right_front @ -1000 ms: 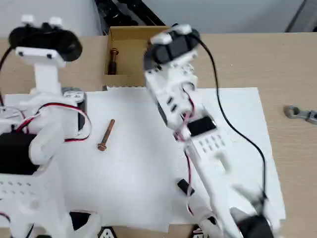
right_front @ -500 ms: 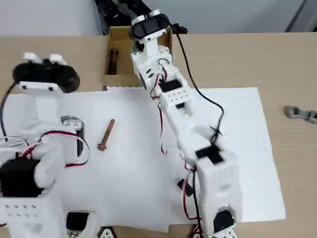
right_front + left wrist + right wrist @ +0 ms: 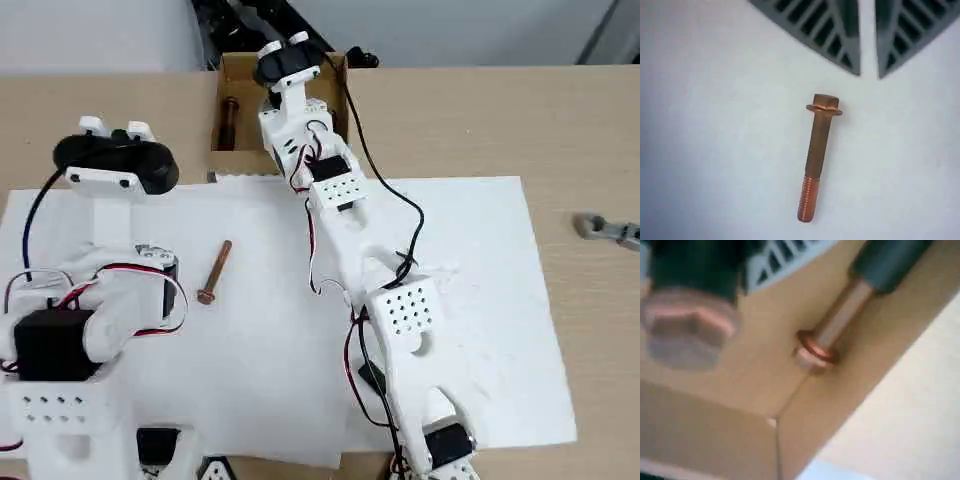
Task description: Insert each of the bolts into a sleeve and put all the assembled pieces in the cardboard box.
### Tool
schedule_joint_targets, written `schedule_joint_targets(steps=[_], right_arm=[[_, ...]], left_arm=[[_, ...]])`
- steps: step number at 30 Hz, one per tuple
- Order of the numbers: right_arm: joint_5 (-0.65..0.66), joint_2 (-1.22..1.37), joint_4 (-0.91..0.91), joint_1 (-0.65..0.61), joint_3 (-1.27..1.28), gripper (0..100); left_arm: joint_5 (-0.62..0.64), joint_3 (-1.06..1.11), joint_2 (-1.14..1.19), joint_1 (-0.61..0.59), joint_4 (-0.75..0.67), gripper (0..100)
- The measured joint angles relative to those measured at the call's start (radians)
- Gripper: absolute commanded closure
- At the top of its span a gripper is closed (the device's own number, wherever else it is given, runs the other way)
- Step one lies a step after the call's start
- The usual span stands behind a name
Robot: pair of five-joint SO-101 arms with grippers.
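Note:
A bare copper bolt (image 3: pixel 214 272) lies on the white sheet (image 3: pixel 450 250). In the left wrist view this bolt (image 3: pixel 818 155) rests just beyond my left gripper (image 3: pixel 867 74), which is open by a narrow gap with nothing in it. My right arm stretches across the sheet, and my right gripper (image 3: pixel 285 62) hangs over the cardboard box (image 3: pixel 240 68). It is shut on a bolt in a black sleeve (image 3: pixel 687 332), seen close and blurred. Another sleeved bolt (image 3: pixel 832 335) lies on the box floor (image 3: pixel 229 120).
The left arm (image 3: pixel 110 170) stands over the left part of the sheet. A metal wrench (image 3: pixel 605 228) lies on the bare table at the far right. Dark cables sit behind the box.
The right arm has stretched out toward the back, carrying its gripper from the sheet's edge to over the box. The left arm's head has shifted nearer, onto the sheet. The loose bolt has not moved.

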Motion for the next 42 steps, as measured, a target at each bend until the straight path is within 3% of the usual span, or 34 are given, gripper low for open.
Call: schedule_joint_targets(steps=[8,13,20,26,30,42], right_arm=[[-0.029,0.006,0.109,0.003,-0.1,87.2],[-0.029,-0.005,0.255,0.006,-0.166,87.2],[-0.078,-0.087,0.586,0.063,-0.379,87.2],[-0.084,-0.129,1.011,0.117,-0.629,87.2],[-0.084,-0.172,1.261,0.155,-0.652,87.2],[-0.031,-0.321,1.318,0.239,-0.629,87.2]], left_arm=[[0.0,0.0,0.0,0.0,-0.015,90],[0.0,0.0,0.043,0.0,-0.015,89],[0.0,-0.068,0.37,0.0,0.006,89],[0.0,-0.252,0.657,0.0,0.037,89],[0.003,-0.299,0.807,0.0,0.041,89],[-0.025,-0.301,0.98,0.037,0.035,87]])
